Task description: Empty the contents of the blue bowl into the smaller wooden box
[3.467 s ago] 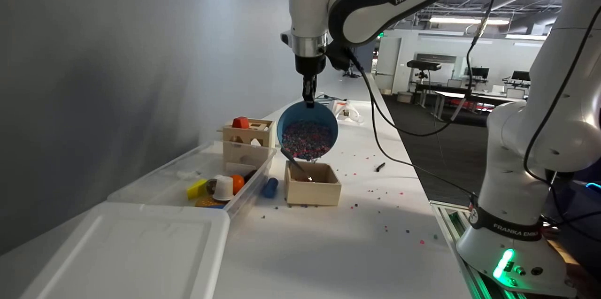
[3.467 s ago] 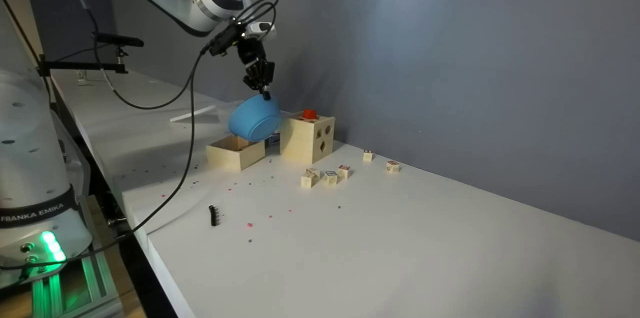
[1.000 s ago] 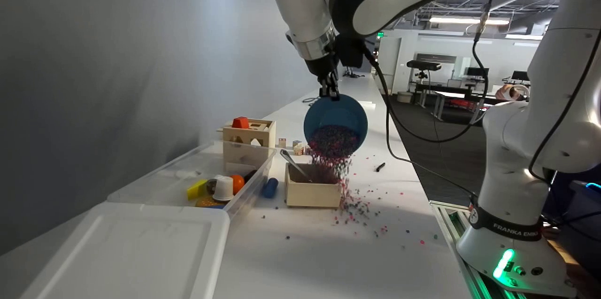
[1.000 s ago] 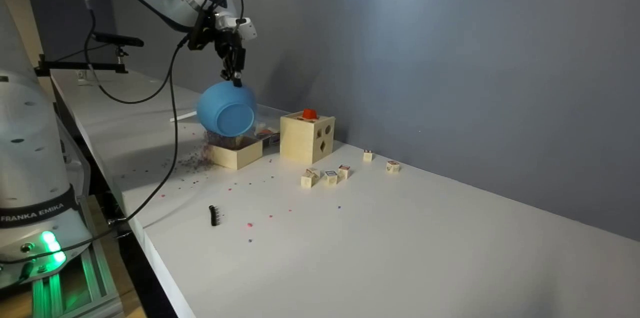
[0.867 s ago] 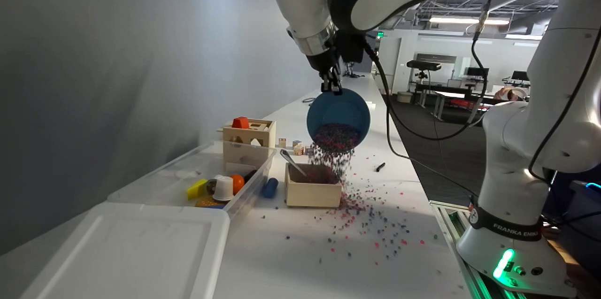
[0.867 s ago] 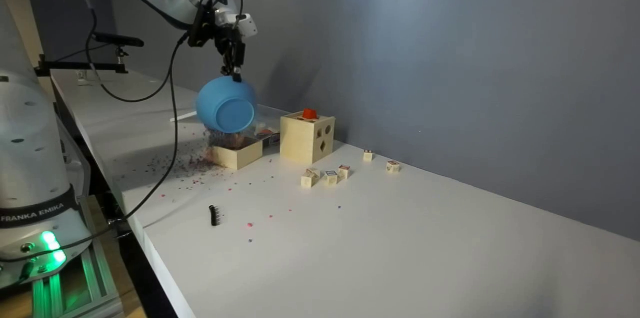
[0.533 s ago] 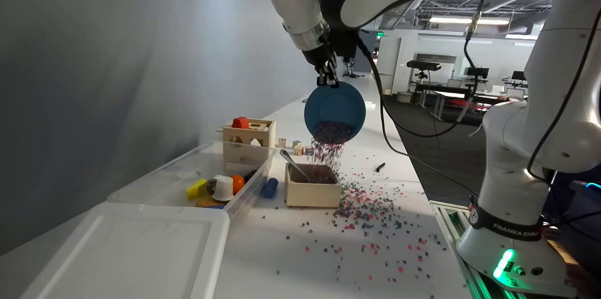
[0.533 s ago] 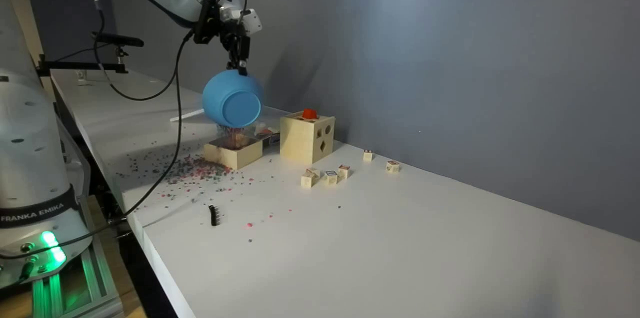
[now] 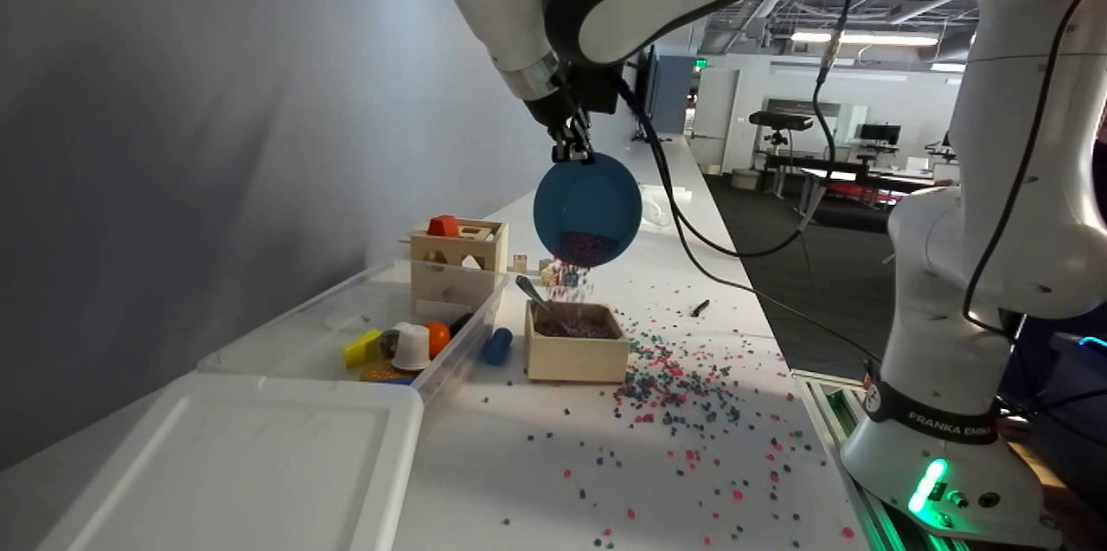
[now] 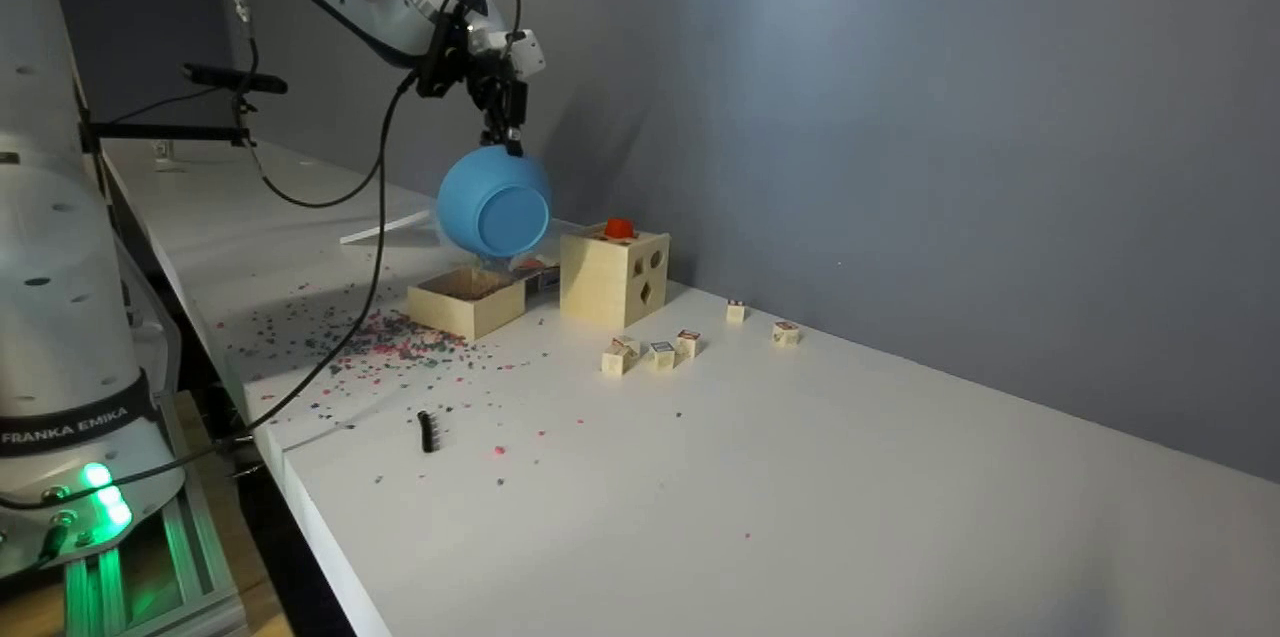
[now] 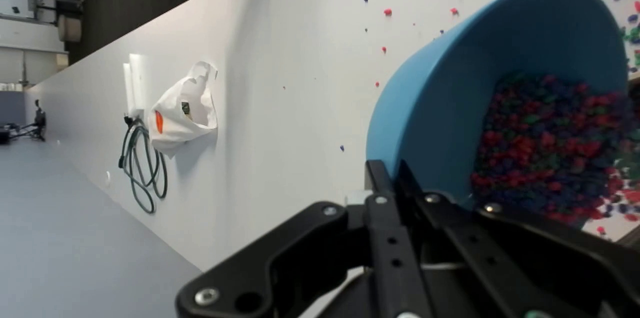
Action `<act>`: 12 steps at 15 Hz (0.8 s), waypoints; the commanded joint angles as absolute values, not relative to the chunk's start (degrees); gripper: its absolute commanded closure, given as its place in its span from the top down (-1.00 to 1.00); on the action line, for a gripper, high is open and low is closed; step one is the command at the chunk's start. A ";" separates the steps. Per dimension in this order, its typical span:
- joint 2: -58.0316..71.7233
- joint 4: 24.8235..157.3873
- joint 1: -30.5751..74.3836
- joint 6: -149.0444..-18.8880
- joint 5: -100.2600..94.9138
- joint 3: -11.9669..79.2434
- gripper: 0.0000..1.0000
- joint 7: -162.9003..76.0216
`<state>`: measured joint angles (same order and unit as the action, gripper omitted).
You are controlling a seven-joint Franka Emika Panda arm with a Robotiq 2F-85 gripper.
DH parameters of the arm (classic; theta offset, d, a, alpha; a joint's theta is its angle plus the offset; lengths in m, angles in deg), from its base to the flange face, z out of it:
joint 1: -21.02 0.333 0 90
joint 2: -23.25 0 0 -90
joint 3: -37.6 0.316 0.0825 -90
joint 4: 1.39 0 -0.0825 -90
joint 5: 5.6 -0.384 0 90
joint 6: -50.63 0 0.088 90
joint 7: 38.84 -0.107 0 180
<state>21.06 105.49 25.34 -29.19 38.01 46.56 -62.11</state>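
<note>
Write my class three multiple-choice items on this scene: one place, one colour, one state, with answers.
1. Where is the red block?
A) In the clear plastic bin
B) On the taller wooden box
C) On the white lid

2. What colour is the lit strip on the robot's base?
A) Green
B) Blue
C) Red

3. What state is the blue bowl in?
A) Upright on the table
B) Upside down on the table
C) Tilted in the gripper, beads spilling out

1 B: both exterior views show it there.
2 A: it glows green in both exterior views.
3 C: the gripper pinches its tipped rim while beads fall toward the smaller wooden box.
</note>
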 commanded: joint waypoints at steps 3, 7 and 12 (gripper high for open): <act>17.40 99.79 28.80 -27.08 40.49 46.75 -0.97 -59.30; 16.99 99.42 30.45 -26.45 39.82 46.93 -0.97 -58.34; 16.90 99.39 31.47 -23.86 39.55 47.03 -0.97 -57.76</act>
